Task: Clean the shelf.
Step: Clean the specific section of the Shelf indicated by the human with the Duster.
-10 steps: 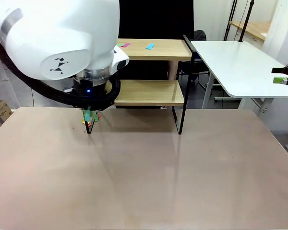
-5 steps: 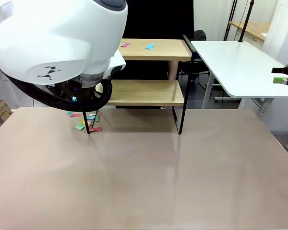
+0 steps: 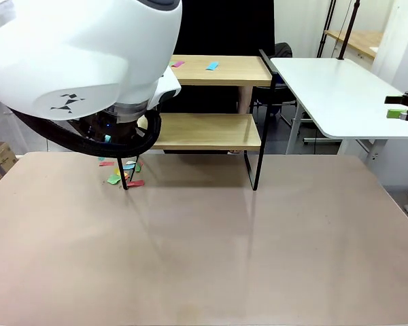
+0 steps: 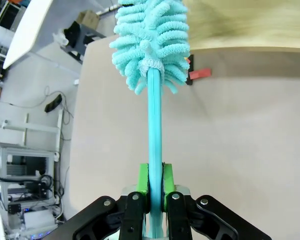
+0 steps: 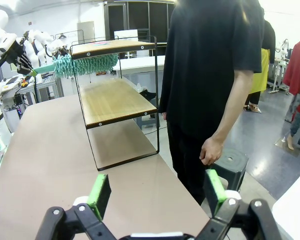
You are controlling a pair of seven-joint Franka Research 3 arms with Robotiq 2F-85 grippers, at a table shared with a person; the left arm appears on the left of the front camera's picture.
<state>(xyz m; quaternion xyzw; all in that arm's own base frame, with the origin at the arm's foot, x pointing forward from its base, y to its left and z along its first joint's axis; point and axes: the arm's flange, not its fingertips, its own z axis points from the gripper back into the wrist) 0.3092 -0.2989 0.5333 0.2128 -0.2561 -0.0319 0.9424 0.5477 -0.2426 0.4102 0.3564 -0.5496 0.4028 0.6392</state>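
The shelf (image 3: 217, 70) stands at the table's far side, two wooden boards in a black frame. A pink scrap (image 3: 179, 64) and a blue scrap (image 3: 211, 66) lie on its top board. My left arm (image 3: 81, 68) covers the shelf's left end. In the left wrist view my left gripper (image 4: 156, 172) is shut on the handle of a teal duster (image 4: 150, 45), whose fluffy head is at a board's edge (image 4: 250, 25). The right wrist view shows the duster (image 5: 87, 64) at the shelf's (image 5: 112, 102) end, at top-board height. My right gripper (image 5: 157, 192) is open, far right (image 3: 402, 110).
Several coloured paper scraps (image 3: 119, 173) lie on the brown table by the shelf's front left leg; one red scrap (image 4: 200, 74) shows beside the duster. A person in black (image 5: 210, 75) stands beside the shelf. A white table (image 3: 340, 88) stands at the back right.
My left arm has shifted left and up with the duster. The scraps bunched at the shelf's front left leg now lie spread on the table. The right arm is still.
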